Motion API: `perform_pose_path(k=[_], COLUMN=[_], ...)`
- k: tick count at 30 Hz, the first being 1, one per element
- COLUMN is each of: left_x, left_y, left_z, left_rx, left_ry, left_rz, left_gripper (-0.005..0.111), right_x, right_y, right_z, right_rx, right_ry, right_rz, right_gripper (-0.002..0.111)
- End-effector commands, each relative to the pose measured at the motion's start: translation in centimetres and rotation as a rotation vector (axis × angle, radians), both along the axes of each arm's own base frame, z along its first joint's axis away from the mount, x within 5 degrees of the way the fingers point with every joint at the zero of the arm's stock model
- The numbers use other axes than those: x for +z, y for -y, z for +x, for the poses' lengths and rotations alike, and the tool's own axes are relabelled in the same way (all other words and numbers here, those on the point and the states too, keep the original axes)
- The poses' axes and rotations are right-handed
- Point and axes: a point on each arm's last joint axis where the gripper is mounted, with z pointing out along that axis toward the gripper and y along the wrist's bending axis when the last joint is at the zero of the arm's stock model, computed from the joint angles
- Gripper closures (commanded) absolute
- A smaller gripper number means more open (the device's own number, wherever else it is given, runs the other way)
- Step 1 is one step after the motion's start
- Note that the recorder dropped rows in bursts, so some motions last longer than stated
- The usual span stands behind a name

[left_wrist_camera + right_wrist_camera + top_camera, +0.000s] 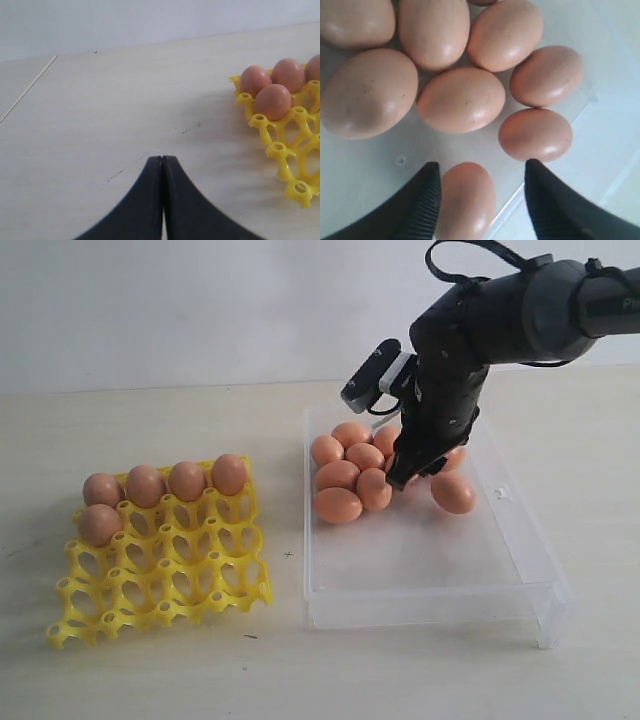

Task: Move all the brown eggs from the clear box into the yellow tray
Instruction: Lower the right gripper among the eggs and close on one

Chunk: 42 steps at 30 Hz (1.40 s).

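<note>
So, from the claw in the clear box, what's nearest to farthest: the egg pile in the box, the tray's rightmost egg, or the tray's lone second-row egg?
1. The egg pile, in the clear box, right beside the right claw.
2. The rightmost egg, at the right end of the yellow tray's back row.
3. The lone second-row egg, at the tray's left edge.

In the exterior view the right arm [500,315] runs off the right edge and hides some of the brown eggs [338,505] in the clear box [420,560]. The left wrist view cuts off most of the yellow tray [278,148]; the right wrist view crops the egg [467,200] between the jaws
</note>
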Motion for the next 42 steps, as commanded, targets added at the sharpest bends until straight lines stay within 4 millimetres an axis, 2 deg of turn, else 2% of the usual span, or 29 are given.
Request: perform_pose_path(k=[1, 4, 7, 8, 10, 12, 15, 18, 26, 28, 32, 34, 36, 37, 39, 42], left_x=[0.2, 0.2, 0.2, 0.2, 0.2, 0.2, 0.2, 0.2, 0.2, 0.2, 0.2, 0.2, 0.2, 0.2, 0.2, 0.2], left_y=[0.0, 0.0, 0.0, 0.0, 0.0, 0.0, 0.0, 0.0, 0.0, 0.0, 0.0, 0.0, 0.0, 0.0, 0.0, 0.0], left_z=[0.0, 0.0, 0.0, 0.0, 0.0, 0.0, 0.0, 0.0, 0.0, 0.0, 0.0, 0.0, 0.0, 0.0, 0.0, 0.0], left_rx=[-0.006, -0.006, -0.006, -0.006, -0.006, -0.006, -0.006, -0.006, -0.006, -0.006, -0.006, -0.006, -0.006, -0.006, -0.006, -0.006], left_ry=[0.018, 0.018, 0.018, 0.018, 0.018, 0.018, 0.018, 0.018, 0.018, 0.018, 0.018, 0.018, 0.018, 0.018, 0.018, 0.018], left_rz=[-0.002, -0.002, -0.002, -0.002, -0.002, -0.002, -0.002, -0.002, -0.002, -0.002, -0.002, -0.002, -0.002, -0.002, -0.002, -0.002], left_gripper=[0.107, 0.107, 0.107, 0.107, 0.107, 0.107, 0.107, 0.107, 0.107, 0.107, 0.107, 0.107, 0.107, 0.107, 0.107, 0.107], right_x=[1.3, 1.1, 1.0, 1.1, 1.0, 0.9, 0.6, -0.6, -3.2, -3.7, -5.0, -5.4, -5.3, -4.7, -3.7, -0.7], right_y=[0.7, 0.6, 0.3, 0.2, 0.3, 0.4, 0.2, 0.1, -0.4, -0.6, -0.6, -0.4, -0.4, -0.5, -0.7, -1.7], right_z=[-1.0, -1.2, -0.8, -0.8, -0.9, -0.9, -0.7, -0.6, -0.2, -0.1, -0.4, -0.7, -0.7, -0.6, -0.6, -0.9], right_rx=[-0.03, -0.093, -0.269, -0.231, -0.008, 0.083, 0.097, 0.161, 0.179, 0.174, 0.147, 0.137, 0.135, 0.136, 0.115, 0.095], right_ry=[-0.08, -0.105, -0.051, -0.051, -0.084, -0.094, -0.087, -0.122, -0.154, -0.151, -0.216, -0.25, -0.253, -0.234, -0.203, -0.144], right_rz=[-0.011, 0.027, 0.135, 0.126, 0.019, -0.024, -0.023, -0.049, -0.035, -0.012, -0.018, -0.03, -0.032, -0.019, 0.019, 0.188], right_gripper=[0.05, 0.05, 0.05, 0.05, 0.05, 0.05, 0.047, 0.042, 0.044, 0.049, 0.066, 0.079, 0.097, 0.108, 0.108, 0.108])
